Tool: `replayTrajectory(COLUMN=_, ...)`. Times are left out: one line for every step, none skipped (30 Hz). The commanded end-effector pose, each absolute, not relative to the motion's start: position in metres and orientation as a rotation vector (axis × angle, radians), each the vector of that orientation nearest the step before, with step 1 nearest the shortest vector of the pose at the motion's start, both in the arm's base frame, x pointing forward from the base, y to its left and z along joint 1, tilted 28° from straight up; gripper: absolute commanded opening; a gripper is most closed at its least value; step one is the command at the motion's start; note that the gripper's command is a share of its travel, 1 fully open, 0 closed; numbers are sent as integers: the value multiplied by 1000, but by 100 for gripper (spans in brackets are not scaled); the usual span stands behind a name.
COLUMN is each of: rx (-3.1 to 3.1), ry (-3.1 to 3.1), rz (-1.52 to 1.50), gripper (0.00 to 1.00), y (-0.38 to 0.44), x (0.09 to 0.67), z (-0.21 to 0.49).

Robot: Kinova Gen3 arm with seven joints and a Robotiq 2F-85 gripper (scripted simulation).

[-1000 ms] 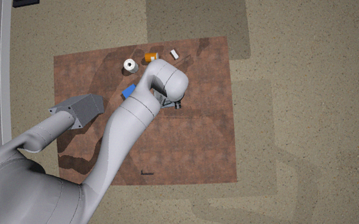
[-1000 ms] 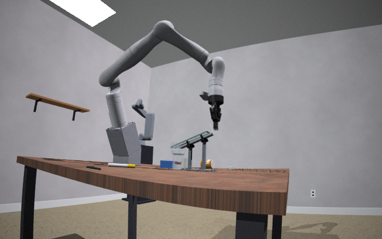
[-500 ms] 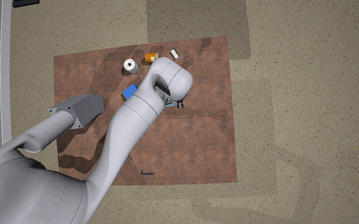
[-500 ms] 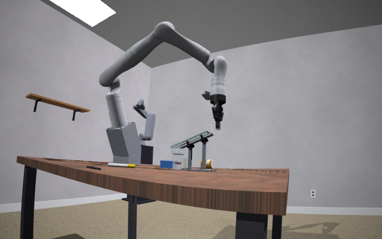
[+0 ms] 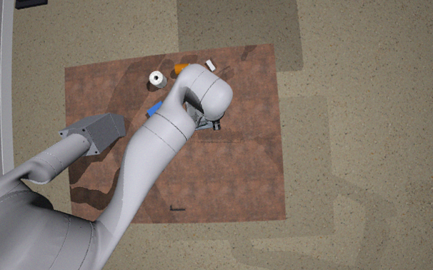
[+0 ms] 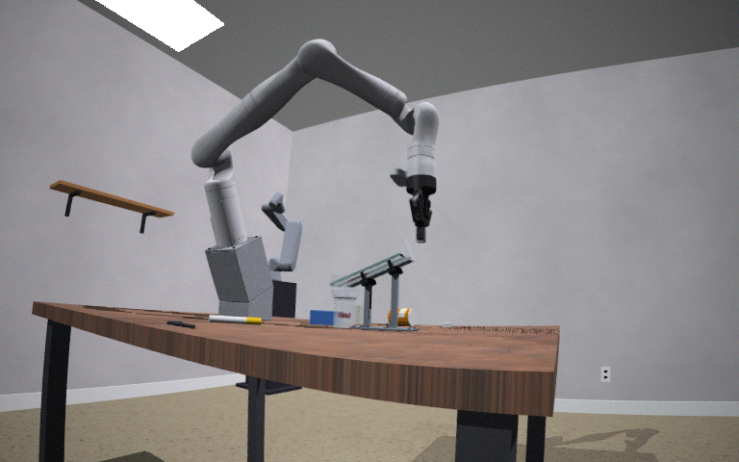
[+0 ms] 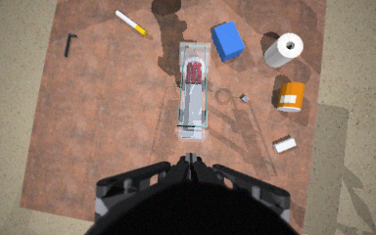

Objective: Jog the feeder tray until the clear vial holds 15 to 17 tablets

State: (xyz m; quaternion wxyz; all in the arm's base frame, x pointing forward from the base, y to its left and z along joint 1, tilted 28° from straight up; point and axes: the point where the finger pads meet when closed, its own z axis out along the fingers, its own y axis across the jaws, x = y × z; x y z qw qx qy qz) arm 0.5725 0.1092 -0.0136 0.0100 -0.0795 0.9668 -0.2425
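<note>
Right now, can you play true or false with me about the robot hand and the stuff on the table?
1. The gripper is holding the feeder tray. False: it hangs above the tray's raised end, fingers shut on nothing.
2. Red tablets show at the tray's lower end. True.
3. The blue box lies on the floor. False: it sits on the table, beside the tray.
4. The orange bottle lies on the table. True.
5. The white roll is inside the tray. False: it sits on the table, beyond the blue box.
</note>
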Motion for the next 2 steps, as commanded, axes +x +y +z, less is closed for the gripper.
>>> replayTrajectory(rx=-249, ry=3011, rz=-751, gripper=0, y=112, x=575, z=-9)
replayTrajectory(rx=-249, ry=3011, rz=-751, gripper=0, y=112, x=575, z=-9)
